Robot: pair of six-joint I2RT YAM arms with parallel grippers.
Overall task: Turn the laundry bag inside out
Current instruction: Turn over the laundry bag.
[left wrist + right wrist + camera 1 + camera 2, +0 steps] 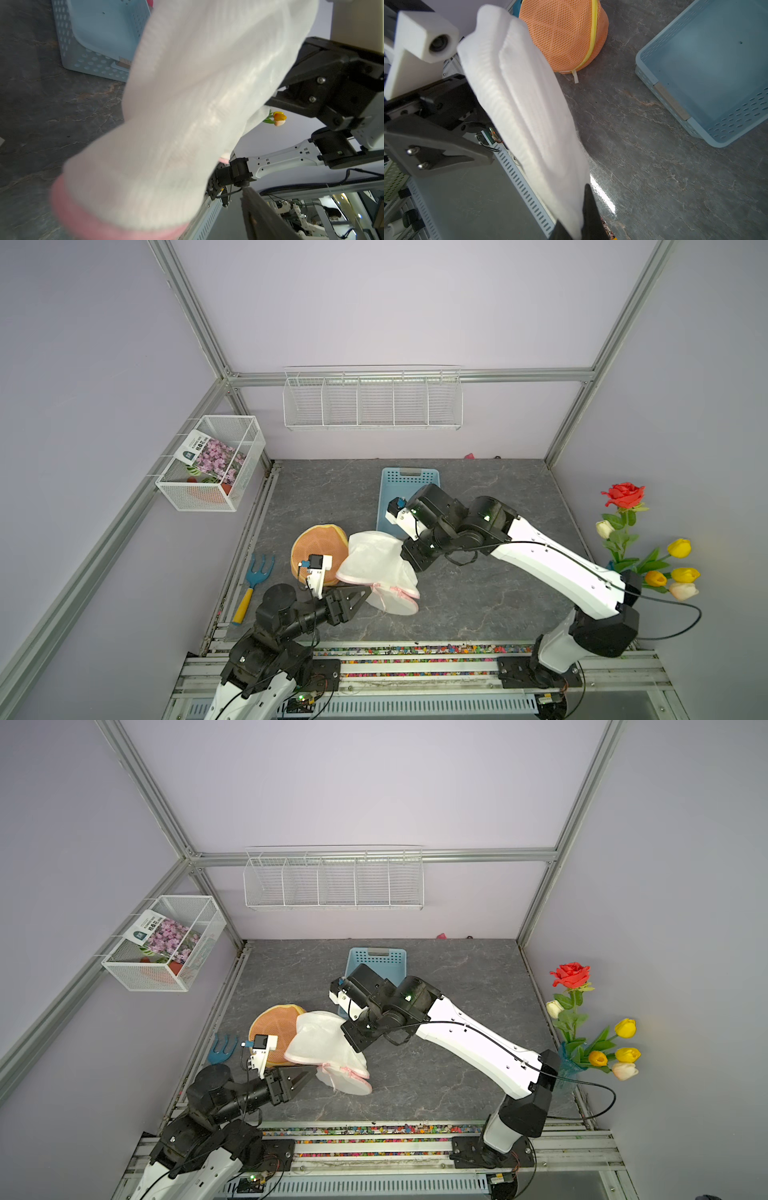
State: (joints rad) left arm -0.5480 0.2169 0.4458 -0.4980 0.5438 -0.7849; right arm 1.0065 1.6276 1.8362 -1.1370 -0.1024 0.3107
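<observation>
Closest to the lens in the left wrist view is the white fine-mesh laundry bag with a pink-trimmed mouth (166, 128). It hangs lifted off the dark grey marbled tabletop (478, 597), between the two arms and just in front of the round orange mesh pouch (318, 549).

The right gripper (575, 223) is clamped on the plain end of the bag, with white cloth pinched between its black tips. The left gripper (360, 595) stands wide at the pink rim. One finger (259, 212) shows beside the cloth and the other is hidden, so I cannot tell whether it is inside the mouth.

The turning looks barely begun. The bag is raised and stretched out, but no part of it is clearly folded back through itself. Most of the job seems left: opening the mouth and drawing the closed end through.

The bag's long axis slants from the right gripper's pinch, near the pale blue perforated plastic basket (409, 481), down towards the robot's base. The mouth is the lower, nearer end.
</observation>
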